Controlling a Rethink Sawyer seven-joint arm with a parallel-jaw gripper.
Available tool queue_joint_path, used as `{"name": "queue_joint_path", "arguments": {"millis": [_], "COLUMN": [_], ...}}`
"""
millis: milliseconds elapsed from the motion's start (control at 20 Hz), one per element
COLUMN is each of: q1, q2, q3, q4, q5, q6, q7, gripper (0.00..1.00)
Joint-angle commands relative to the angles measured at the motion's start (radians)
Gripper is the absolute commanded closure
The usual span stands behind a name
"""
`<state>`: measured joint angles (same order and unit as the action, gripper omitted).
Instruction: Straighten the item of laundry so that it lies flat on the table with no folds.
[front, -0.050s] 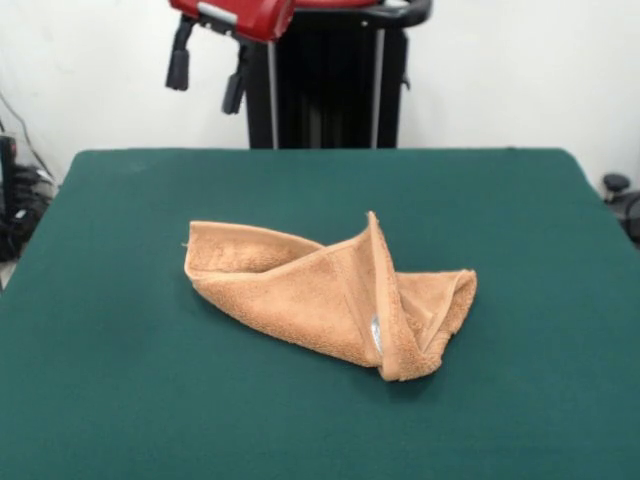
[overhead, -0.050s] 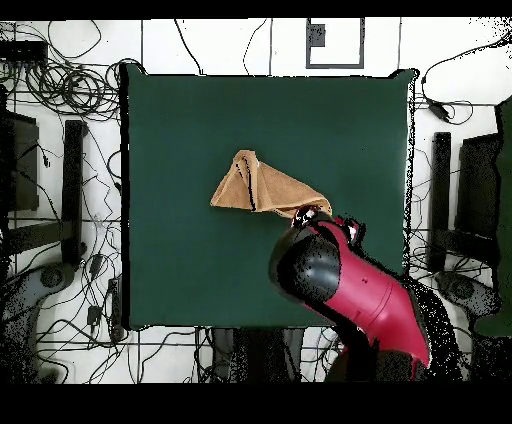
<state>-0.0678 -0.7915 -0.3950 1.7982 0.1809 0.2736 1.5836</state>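
A: Towel is seen folded mid-table, long axis 10-to-4 in front view.
B: Gripper is raised at 11 o'clock from it, fingers apart, nothing held.

The towel is showing a plain orange-tan terry all over, with a small pale tag glinting at its right fold. The table is wearing dark green cloth. The arm is showing glossy red with black parts.
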Motion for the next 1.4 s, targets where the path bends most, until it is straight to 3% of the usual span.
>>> {"name": "queue_joint_path", "arguments": {"millis": [50,350,750,1400], "q1": [0.048,0.071,0.059,0.080], "q2": [0.159,0.260,0.258,0.303], "q3": [-0.002,-0.005,0.081,0.117], "q4": [-0.180,-0.270,-0.242,-0.295], "q5": [0.123,0.214,0.254,0.286], "q6": [-0.070,-0.113,-0.169,-0.137], "q7": [0.324,0.334,0.326,0.309], "gripper": [0.00,0.00,0.00,0.00]}}
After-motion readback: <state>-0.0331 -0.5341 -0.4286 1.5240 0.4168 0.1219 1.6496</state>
